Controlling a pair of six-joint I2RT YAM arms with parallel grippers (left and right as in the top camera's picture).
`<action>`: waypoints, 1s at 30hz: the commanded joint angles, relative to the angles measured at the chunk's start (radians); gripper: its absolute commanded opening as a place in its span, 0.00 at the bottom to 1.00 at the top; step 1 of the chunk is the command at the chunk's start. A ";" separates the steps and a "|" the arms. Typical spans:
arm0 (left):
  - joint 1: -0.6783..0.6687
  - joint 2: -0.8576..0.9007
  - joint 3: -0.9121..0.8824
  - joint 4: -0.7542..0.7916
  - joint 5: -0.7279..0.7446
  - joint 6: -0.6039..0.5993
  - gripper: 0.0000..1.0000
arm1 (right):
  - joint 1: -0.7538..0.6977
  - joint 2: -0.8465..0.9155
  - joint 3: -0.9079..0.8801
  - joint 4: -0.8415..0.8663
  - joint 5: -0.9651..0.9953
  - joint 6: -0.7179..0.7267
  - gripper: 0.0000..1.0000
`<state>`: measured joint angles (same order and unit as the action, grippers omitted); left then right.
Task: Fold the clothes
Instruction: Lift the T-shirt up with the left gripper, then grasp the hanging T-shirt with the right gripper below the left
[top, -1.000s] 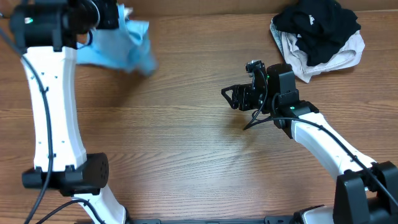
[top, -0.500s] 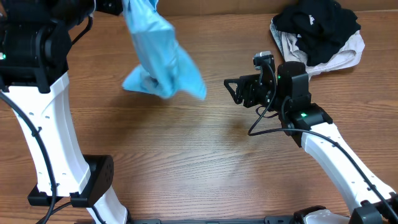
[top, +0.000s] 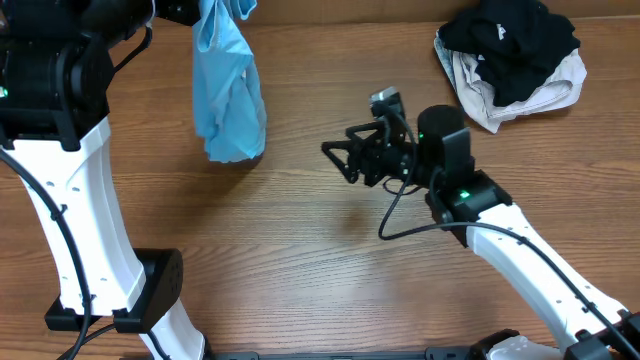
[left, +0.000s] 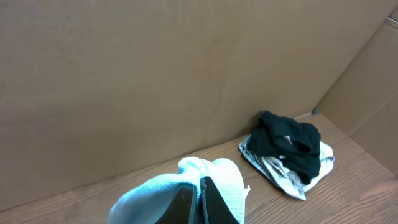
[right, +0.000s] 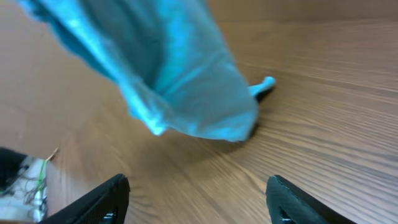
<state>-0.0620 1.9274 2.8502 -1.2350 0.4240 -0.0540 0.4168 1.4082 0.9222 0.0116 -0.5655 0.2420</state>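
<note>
Now | left pincer (left: 199, 200) clamped on limp, crumpled blue T-shirt (top: 228, 100) | right pincer (top: 336, 163) spread wide, empty

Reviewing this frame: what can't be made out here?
- T-shirt print, logo: none shows; cloth bunched in overhead, blurred in right wrist view.
- Where the left gripper pinches it: overhead's top edge cuts it off; left wrist's bottom edge crops the fingers.
- Shape of the beige garment: mostly under the black garment.
</note>
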 joint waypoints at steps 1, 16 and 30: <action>-0.026 -0.012 0.019 0.012 0.022 -0.022 0.04 | 0.056 0.010 0.029 0.042 0.053 0.002 0.77; -0.052 -0.012 0.019 -0.011 0.022 -0.051 0.04 | 0.251 0.137 0.029 0.238 0.297 0.052 0.82; -0.052 -0.012 0.019 -0.033 0.022 -0.051 0.04 | 0.251 0.158 0.029 0.224 0.591 0.077 0.80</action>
<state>-0.1051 1.9274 2.8502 -1.2690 0.4313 -0.0986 0.6674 1.5486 0.9234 0.2173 -0.0425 0.3099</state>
